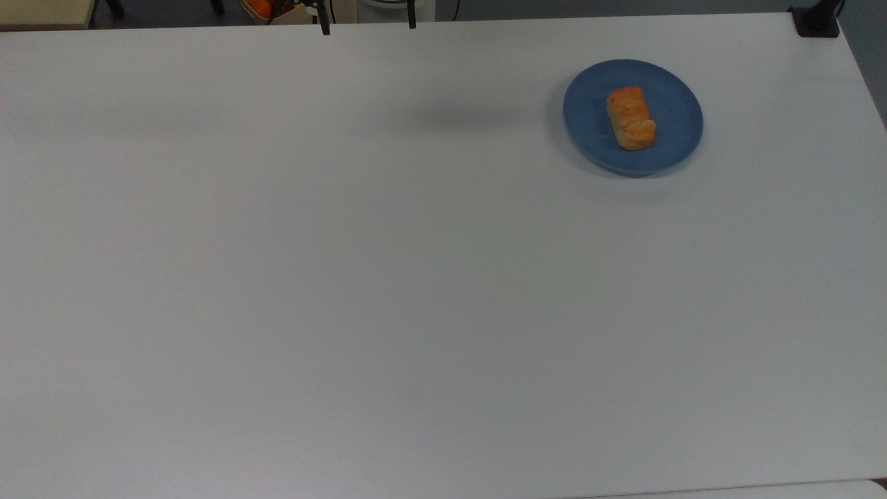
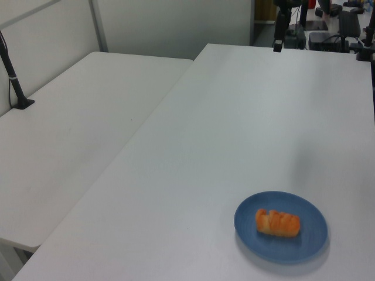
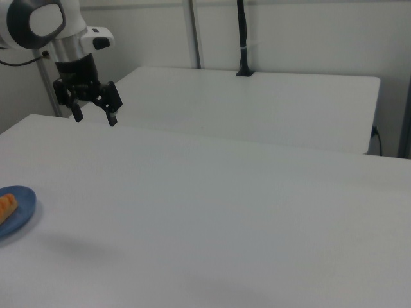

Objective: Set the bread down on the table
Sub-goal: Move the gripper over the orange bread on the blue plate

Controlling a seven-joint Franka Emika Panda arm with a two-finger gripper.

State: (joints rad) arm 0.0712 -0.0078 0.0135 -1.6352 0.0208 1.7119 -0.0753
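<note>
The bread (image 1: 630, 118), a small golden-orange loaf, lies in the middle of a round blue plate (image 1: 589, 104) near the top view's upper right. The plate rests on the white table (image 1: 346, 277). My gripper (image 1: 368, 26) hangs open at the table's far edge in the top view, well to the left of the plate, with nothing between its fingers. In the right view the gripper (image 3: 94, 117) hovers above the table's far left, with the bread (image 3: 6, 208) and plate (image 3: 22, 205) at the left edge. The left view has the bread (image 2: 277, 222) on the plate (image 2: 310, 234) at the lower right.
A second white table (image 2: 70, 129) stands alongside, also in the right view (image 3: 257, 102). A black clamped pole (image 3: 243, 38) rises from its far edge. A black clamp (image 1: 816, 21) sits on the top view's upper right corner. Wide bare tabletop lies left of and below the plate.
</note>
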